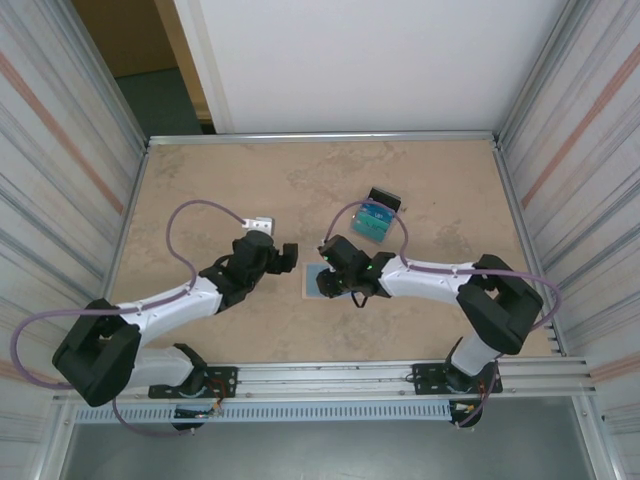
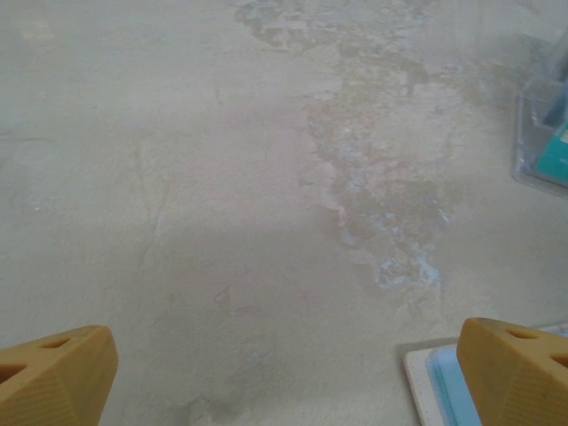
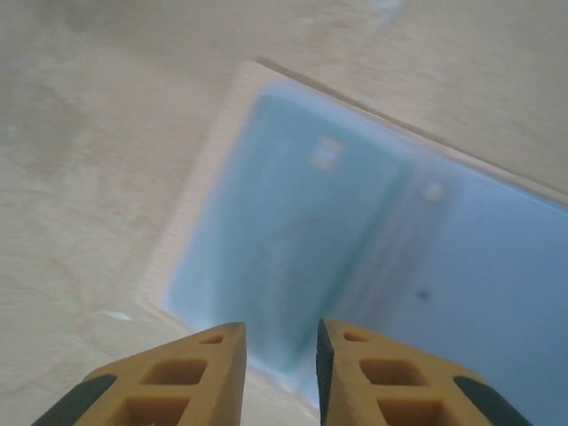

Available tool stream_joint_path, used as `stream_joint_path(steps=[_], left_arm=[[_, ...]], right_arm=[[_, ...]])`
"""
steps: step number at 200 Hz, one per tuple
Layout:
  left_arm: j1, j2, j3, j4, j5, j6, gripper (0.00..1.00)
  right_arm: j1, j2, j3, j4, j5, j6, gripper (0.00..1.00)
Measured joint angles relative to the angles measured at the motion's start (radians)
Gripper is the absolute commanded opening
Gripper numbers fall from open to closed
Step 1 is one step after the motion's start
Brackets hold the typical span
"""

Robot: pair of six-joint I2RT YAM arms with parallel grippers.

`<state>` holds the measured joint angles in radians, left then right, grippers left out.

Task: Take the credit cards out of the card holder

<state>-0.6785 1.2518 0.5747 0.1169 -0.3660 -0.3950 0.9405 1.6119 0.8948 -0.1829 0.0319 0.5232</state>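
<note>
Holder (image 3: 497,293) lies open, teal card (image 3: 293,240) inside; right gripper (image 3: 282,328) narrowly parted over its edge, left gripper (image 2: 284,355) gaping wide beside it.

Card holder (image 3: 506,266): one. Credit cards (image 1: 375,220), loose overlapping pile: three visible. Robot arms (image 1: 430,280): two.

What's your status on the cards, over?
Left gripper wide open, empty, beside holder. Right gripper narrowly open over open holder, teal card seemingly inside. Other cards already out, beyond it. Nothing in the way.
</note>
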Motion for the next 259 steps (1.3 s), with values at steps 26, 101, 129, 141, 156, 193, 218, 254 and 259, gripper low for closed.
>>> stream_joint_path(steps=[26,101,129,141,156,193,218,254,259], left_arm=[[0.019,-0.019,0.000,-0.019,-0.012,-0.029,0.99],[0.018,-0.029,-0.001,-0.039,-0.014,-0.055,0.99],[0.018,-0.029,-0.001,-0.039,-0.014,-0.055,0.99],[0.018,-0.029,-0.001,-0.039,-0.014,-0.055,0.99],[0.018,-0.029,-0.001,-0.039,-0.014,-0.055,0.99],[0.018,-0.029,-0.001,-0.039,-0.014,-0.055,0.99],[0.018,-0.029,-0.001,-0.039,-0.012,-0.053,0.99],[0.000,-0.029,-0.001,-0.039,-0.016,-0.011,0.99],[-0.011,-0.029,-0.001,-0.039,-0.021,0.000,0.99]], right_arm=[[0.032,0.053,0.070,-0.016,0.017,0.008,0.44],[0.043,0.158,0.113,-0.057,0.048,0.019,0.56],[0.044,0.171,0.129,-0.063,0.051,0.018,0.57],[0.044,0.176,0.134,-0.068,0.052,0.018,0.56],[0.044,0.183,0.145,-0.082,0.060,0.019,0.53],[0.047,0.197,0.166,-0.115,0.097,0.019,0.42],[0.042,0.193,0.159,-0.112,0.103,0.021,0.34],[0.000,0.152,0.097,-0.075,0.076,0.027,0.23],[-0.006,0.146,0.089,-0.072,0.074,0.029,0.22]])
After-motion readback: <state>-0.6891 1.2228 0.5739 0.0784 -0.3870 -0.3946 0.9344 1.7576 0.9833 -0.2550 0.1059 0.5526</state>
